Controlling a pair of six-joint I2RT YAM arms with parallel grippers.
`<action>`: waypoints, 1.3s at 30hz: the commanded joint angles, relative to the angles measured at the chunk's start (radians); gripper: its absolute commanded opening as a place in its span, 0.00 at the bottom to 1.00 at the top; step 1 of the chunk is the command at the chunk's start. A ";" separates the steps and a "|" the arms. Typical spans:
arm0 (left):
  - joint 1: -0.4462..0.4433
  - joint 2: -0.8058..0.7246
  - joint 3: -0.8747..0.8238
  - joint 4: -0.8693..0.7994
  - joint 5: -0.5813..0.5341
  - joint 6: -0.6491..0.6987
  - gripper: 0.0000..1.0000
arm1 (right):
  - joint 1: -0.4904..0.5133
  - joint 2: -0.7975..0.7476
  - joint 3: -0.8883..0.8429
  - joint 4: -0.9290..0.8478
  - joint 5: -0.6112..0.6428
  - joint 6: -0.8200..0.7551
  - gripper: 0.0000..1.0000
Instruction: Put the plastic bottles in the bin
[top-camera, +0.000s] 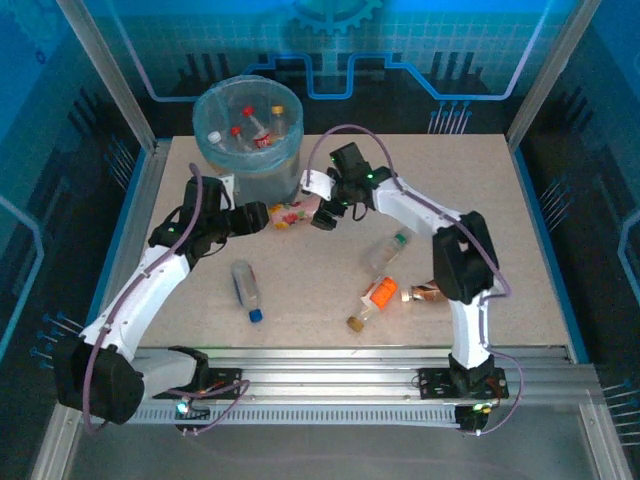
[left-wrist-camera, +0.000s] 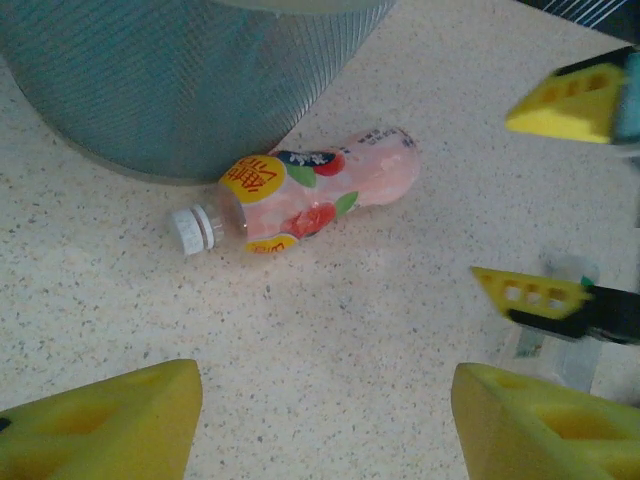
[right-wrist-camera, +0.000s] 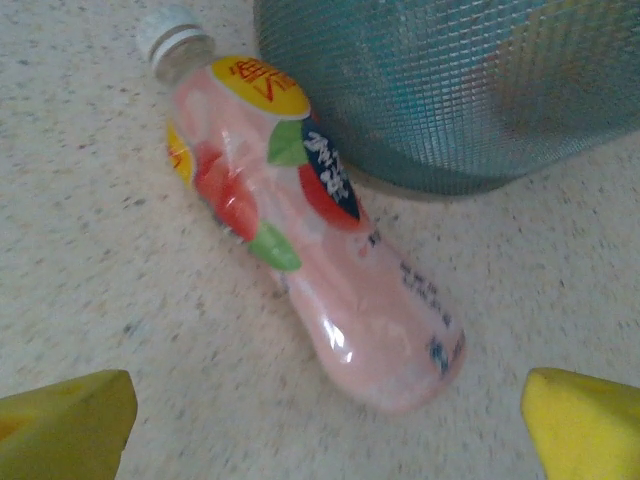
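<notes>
Released and empty at the left hand (left-wrist-camera: 325, 385); spread wide and empty at the right hand (top-camera: 322, 203). Between them, lying on the table (top-camera: 500, 200) just beside the bin (top-camera: 262, 172): a white-capped pink-labelled bottle (left-wrist-camera: 310, 200). Inside the bin, several capped bottles (top-camera: 250, 128); nearer the arm bases, four loose bottles (top-camera: 246, 288).

Pink bottle (left-wrist-camera: 320, 195) in both wrist views

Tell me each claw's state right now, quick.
Left claw: open, holding nothing.
Right claw: open wide, holding nothing.
</notes>
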 joint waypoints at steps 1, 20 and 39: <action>0.031 0.000 0.016 0.030 -0.022 -0.026 0.68 | 0.017 0.100 0.091 0.004 -0.046 -0.059 1.00; 0.095 0.002 0.014 0.060 -0.034 -0.031 0.68 | 0.054 0.309 0.300 -0.284 -0.036 -0.269 0.72; 0.068 -0.077 0.136 0.057 0.295 -0.018 0.68 | 0.117 -0.394 -0.326 -0.127 0.048 0.182 0.46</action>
